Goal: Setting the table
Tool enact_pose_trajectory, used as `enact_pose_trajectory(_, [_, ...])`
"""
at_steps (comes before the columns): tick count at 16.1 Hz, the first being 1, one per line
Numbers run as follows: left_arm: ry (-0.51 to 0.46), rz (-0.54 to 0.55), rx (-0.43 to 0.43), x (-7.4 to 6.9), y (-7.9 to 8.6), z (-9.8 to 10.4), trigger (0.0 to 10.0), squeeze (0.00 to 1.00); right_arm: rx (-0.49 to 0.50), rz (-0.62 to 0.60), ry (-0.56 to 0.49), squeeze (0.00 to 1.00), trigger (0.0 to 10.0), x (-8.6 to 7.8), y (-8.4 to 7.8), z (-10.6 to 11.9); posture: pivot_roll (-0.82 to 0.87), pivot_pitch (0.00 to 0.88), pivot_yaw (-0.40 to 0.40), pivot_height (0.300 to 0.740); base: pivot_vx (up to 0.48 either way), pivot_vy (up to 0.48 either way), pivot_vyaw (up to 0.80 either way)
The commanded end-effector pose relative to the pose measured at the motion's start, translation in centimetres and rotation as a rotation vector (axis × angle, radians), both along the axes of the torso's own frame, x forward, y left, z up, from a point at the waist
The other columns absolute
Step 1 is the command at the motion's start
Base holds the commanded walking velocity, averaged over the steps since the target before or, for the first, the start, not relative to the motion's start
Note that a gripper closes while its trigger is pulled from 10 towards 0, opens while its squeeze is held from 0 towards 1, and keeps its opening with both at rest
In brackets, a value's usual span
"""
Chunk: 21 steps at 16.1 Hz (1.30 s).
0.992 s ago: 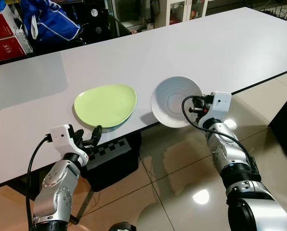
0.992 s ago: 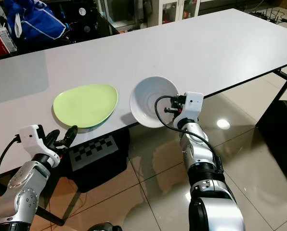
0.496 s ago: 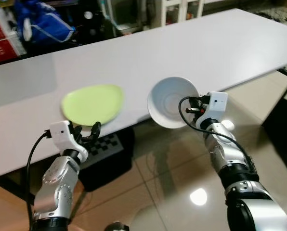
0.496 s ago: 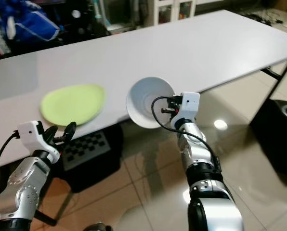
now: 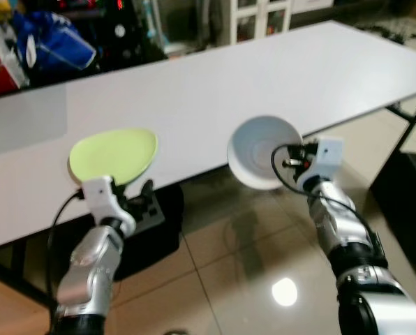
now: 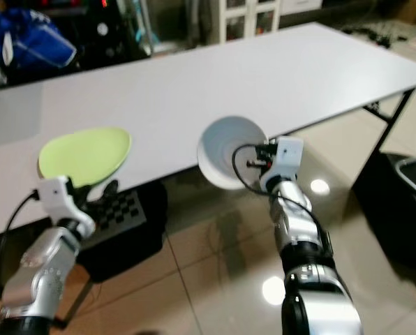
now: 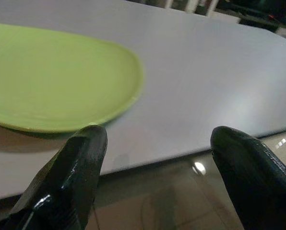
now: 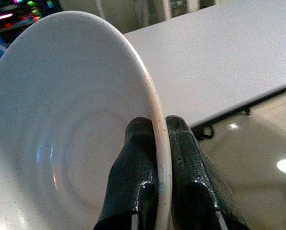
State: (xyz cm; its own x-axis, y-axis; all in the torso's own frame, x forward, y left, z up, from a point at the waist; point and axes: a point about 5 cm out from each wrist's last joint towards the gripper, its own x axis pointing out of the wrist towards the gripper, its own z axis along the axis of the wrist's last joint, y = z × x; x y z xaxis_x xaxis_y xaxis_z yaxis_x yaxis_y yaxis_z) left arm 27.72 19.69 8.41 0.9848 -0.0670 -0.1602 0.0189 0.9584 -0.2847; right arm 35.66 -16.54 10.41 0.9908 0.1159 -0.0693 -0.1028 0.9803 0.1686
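Right gripper [image 8: 155, 143] was pinched tight on the rim of the bowl [image 5: 262, 151], one finger inside the wall and one outside, and that was the only bowl in play. It held the bowl out past the near edge of the table [image 5: 264, 70], over the tiled floor [image 5: 229, 279], not resting on anything. One bowl, one plate [image 5: 113, 155], one table, two grippers: that was the count.

And the bowl was tilted! It was tipped partway, its mouth facing upward and back toward the robot, so the head cameras looked straight into the white hollow. The gripped part of the rim sat on the robot's right side, with the bowl's body reaching away to the left of the fingers.

Over on the other side, the left gripper [image 7: 157, 158] hung just below and in front of the table edge, fingers spread wide, holding nothing. The green plate lay flat on the tabletop right beyond those fingers, close to the near edge, apart from them. Its outline was a rounded, uneven oval, the longer stretch running roughly along the table edge.

Plate and bowl sat well apart, plate on the left, bowl on the right.
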Motion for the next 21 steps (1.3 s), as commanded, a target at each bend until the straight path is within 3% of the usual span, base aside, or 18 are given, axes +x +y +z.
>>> enact_pose_trajectory(1, [0.009, 0.024, 0.007, 0.08, 0.58, 0.01, 10.0, 0.0, -0.003, 0.041, -0.055, 0.0, 10.0, 0.57, 1.33, 1.35, 0.13, 0.0, 0.078, 0.74, 0.48, 0.0, 0.0])
enact_pose_trajectory(8, [0.004, 0.016, 0.059, 0.17, 0.34, 0.03, 10.0, 0.0, -0.014, 0.063, -0.058, 0.0, 10.0, 0.53, 1.56, 1.35, 0.13, 0.0, 0.076, 0.74, 0.473, 0.0, 0.0])
enact_pose_trajectory(14, [-0.002, 0.021, 0.089, 0.18, 0.2, -0.01, 10.0, 0.0, -0.028, 0.067, -0.054, 0.0, 10.0, 0.61, 1.64, 1.42, 0.13, 0.0, 0.074, 0.74, 0.42, -0.122, 0.76])
enact_pose_trajectory(21, [-0.014, 0.017, 0.128, 0.22, 0.15, 0.17, 10.0, 0.0, -0.017, 0.055, -0.05, 0.0, 10.0, 0.47, 1.5, 1.2, 0.13, 0.0, 0.076, 0.74, 0.0, 0.0, 0.0])
